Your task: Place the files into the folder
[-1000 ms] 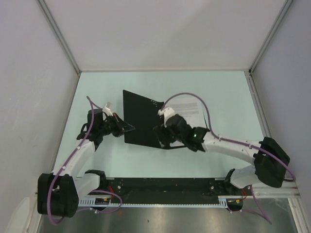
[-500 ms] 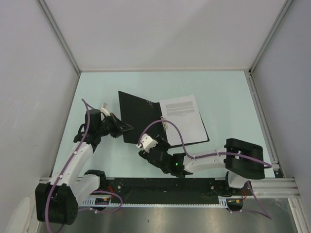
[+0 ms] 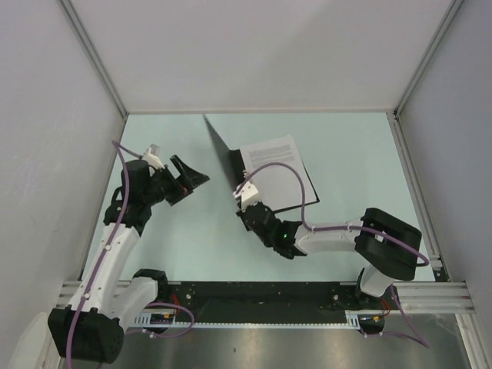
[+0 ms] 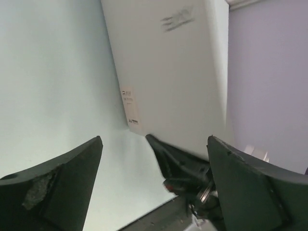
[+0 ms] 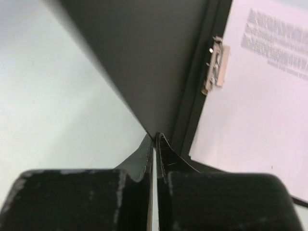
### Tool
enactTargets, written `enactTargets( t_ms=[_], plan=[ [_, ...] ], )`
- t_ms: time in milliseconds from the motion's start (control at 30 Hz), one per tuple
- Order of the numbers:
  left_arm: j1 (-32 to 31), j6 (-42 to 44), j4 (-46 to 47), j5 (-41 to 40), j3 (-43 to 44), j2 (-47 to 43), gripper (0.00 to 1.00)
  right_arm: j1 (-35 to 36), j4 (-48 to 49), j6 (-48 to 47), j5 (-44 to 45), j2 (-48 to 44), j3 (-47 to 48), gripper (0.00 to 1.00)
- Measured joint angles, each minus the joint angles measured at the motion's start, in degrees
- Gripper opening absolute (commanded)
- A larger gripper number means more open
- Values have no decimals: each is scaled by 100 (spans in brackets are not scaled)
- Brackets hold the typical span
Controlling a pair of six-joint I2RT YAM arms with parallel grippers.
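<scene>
The folder lies open, its left cover standing almost upright. In the left wrist view the cover shows its grey-beige outside; in the right wrist view its black inside and the metal clip. The files lie on the folder's right half, top sheet printed. My right gripper is shut on the cover's near edge. My left gripper stands open to the left of the cover, apart from it.
Pale grey walls enclose the light green table on the left, back and right. A black rail with the arm bases runs along the near edge. The right arm's purple cable loops over the files.
My left gripper has opened, let go of the cover and drawn back left. My right gripper swung round to the cover's near edge and shut on it. The cover now stands steeper.
</scene>
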Motion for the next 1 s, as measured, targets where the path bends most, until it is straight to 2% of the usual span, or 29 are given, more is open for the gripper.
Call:
enactTargets(
  t_ms=[200, 400, 500, 567, 600, 667, 700, 800, 900, 1000],
  plan=[
    [0, 538, -350, -708, 581, -389, 99, -1178, 319, 1115, -1569, -168, -79, 0],
    [0, 789, -501, -1001, 590, -643, 100, -2636, 929, 2597, -3672, 133, -166, 0],
    [0, 785, -424, -951, 389, -656, 99, -3254, 1239, 3307, -4345, 470, -236, 0],
    [0, 772, -348, -850, 192, -645, 99, -3657, 1478, 3821, -4854, 715, -304, 6],
    [-4, 769, -310, -789, 90, -623, 99, -3877, 1598, 4046, -5106, 846, -321, 17],
    [-26, 765, -286, -671, -63, -562, 99, -4253, 1755, 4428, -5547, 1088, -330, 29],
    [-48, 767, -280, -621, -111, -525, 99, -4439, 1784, 4570, -5724, 1169, -341, 42],
    [-140, 767, -221, -496, -146, -444, 99, -4887, 1565, 4680, -5958, 1178, -380, 60],
    [-258, 772, -87, -417, -146, -417, 99, -5136, 822, 4476, -5814, 885, -411, 68],
    [-393, 772, 26, -400, -146, -387, 99, -5136, -199, 4070, -5477, 181, -450, 70]
  ],
)
